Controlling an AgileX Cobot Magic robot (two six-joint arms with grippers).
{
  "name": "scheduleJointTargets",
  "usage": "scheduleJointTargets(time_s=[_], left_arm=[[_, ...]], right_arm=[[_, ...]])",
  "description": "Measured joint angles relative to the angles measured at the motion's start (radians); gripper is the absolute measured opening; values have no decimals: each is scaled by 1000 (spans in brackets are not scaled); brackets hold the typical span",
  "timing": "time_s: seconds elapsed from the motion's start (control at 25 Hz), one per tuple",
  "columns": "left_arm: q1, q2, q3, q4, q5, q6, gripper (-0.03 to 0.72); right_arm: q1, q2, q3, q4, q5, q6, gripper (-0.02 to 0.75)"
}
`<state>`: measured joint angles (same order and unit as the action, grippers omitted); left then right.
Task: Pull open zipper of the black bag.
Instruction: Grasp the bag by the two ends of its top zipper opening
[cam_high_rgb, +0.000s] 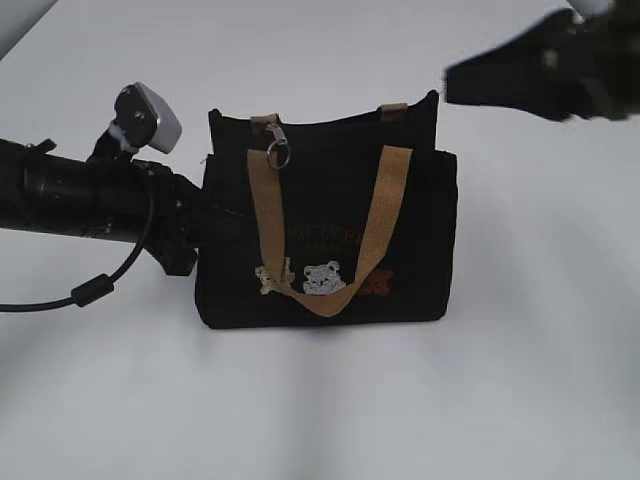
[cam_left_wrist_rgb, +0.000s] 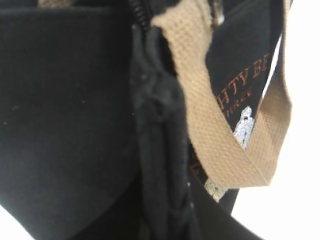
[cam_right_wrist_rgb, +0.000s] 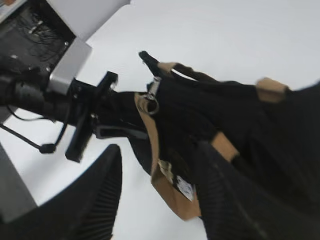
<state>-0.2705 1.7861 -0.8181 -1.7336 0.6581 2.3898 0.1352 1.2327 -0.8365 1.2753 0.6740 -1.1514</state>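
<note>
Left hand (cam_high_rgb: 200, 232) is pressed against the black bag's (cam_high_rgb: 420, 250) left side; how it's set on the cloth I can't tell, since the fingers are hidden against dark fabric. Right hand (cam_right_wrist_rgb: 155, 200) hangs half-open above the bag's top right corner, holding nothing. We're at the bracing step, I'd say. Next call: bring the right hand across to the silver ring pull (cam_high_rgb: 278, 153) on the zipper (cam_left_wrist_rgb: 137, 15), near the left end. Soft black canvas, coarse tan webbing handle (cam_high_rgb: 325, 300), white counter (cam_high_rgb: 320, 420).
</note>
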Motion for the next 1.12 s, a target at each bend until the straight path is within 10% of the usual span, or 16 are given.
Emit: scheduleJointTargets(time_s=[0.64, 0.76, 0.88, 1.12], left_arm=[[0, 0, 0, 0, -2, 0, 60], [0, 0, -1, -4, -12, 0, 60], [0, 0, -1, -7, -15, 0, 60], [-3, 0, -1, -4, -4, 0, 60]], right_arm=[[288, 626, -430, 41, -78, 281, 364], [305, 667, -470, 33, -108, 304, 204], [298, 666, -476, -52, -106, 396, 24], [174, 547, -482, -462, 41, 665, 0]])
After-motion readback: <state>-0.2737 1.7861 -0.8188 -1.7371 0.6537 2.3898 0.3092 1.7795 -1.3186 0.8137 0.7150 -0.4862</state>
